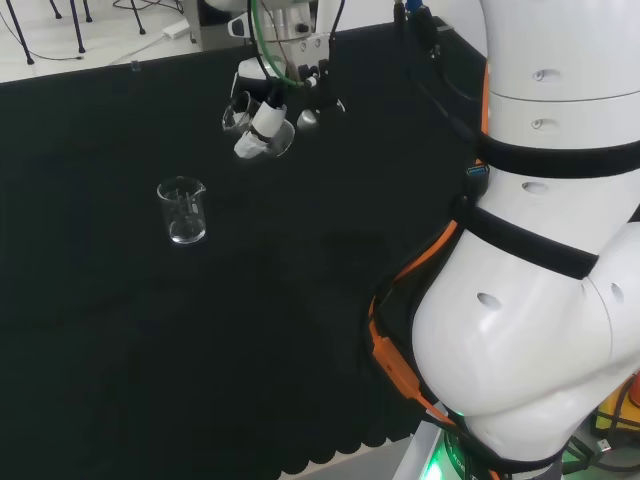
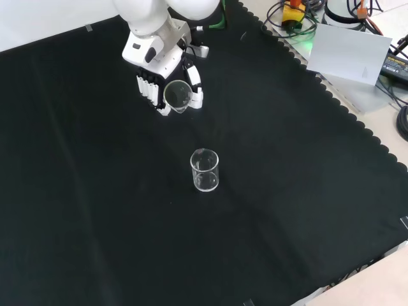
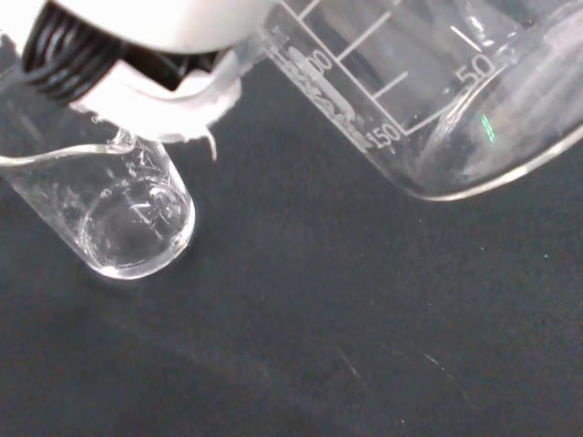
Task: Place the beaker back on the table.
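1. I see the hand (image 2: 167,80) curled round a beaker (image 2: 178,95), holding it tilted above the tabletop (image 2: 95,210).
2. A second beaker (image 2: 204,170) stands upright nearby on the cloth.

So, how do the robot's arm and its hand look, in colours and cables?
The arm has big rounded white links with black bands at the joints, and an orange cable runs along its side. The hand is white with black ribbed parts at the fingers; green and black cables run near the wrist.
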